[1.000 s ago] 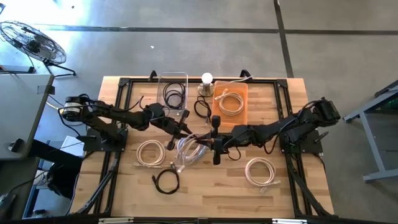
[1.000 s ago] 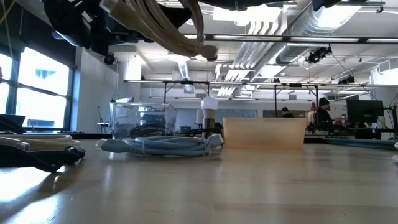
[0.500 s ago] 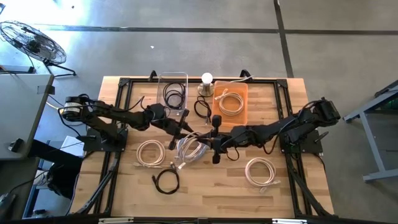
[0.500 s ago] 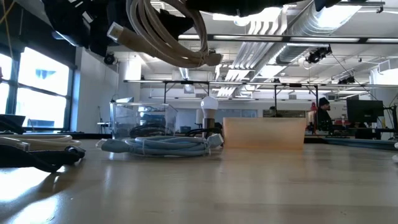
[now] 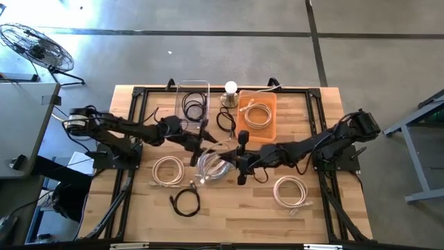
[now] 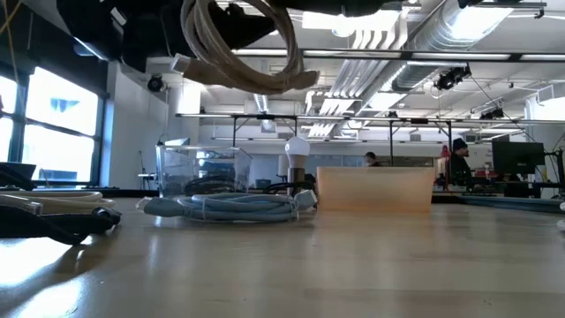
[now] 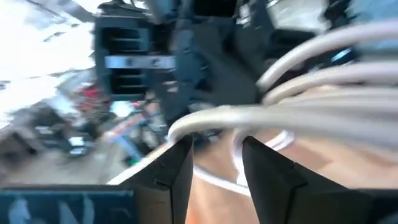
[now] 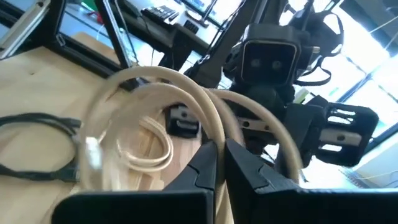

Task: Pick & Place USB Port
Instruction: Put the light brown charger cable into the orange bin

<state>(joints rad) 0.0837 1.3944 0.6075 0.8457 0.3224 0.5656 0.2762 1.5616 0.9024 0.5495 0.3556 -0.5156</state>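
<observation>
A coil of beige USB cable (image 6: 243, 49) hangs in the air above the table's middle, over a grey-blue coil (image 6: 225, 206) that lies flat on the wood. My right gripper (image 8: 219, 155) is shut on the beige coil (image 8: 186, 99); in the high view this gripper (image 5: 238, 158) is at mid-table. My left gripper (image 7: 217, 162) faces it from the left (image 5: 203, 142), open, with strands of the beige coil (image 7: 298, 93) crossing just past its fingertips. The orange tray (image 5: 257, 114) stands at the back. My right gripper pinches a few strands of the beige coil (image 8: 214, 134) between its two fingers, coming in nearly level from the table's right. The coil is lifted clear of the table and loops out beyond the fingers. Whether my left gripper touches the cable, I cannot tell.
White coils lie at the near left (image 5: 166, 170) and near right (image 5: 291, 191), and a black one (image 5: 186, 201) at the front. A clear box (image 5: 193, 101) with a black cable, a lamp bulb (image 5: 231, 88) and a loose black cable (image 5: 225, 122) stand at the back.
In the low view the beige coil has gone from a drawn-out slant to a rounder loop, its left side swinging down. Both arms have stayed about where they were.
</observation>
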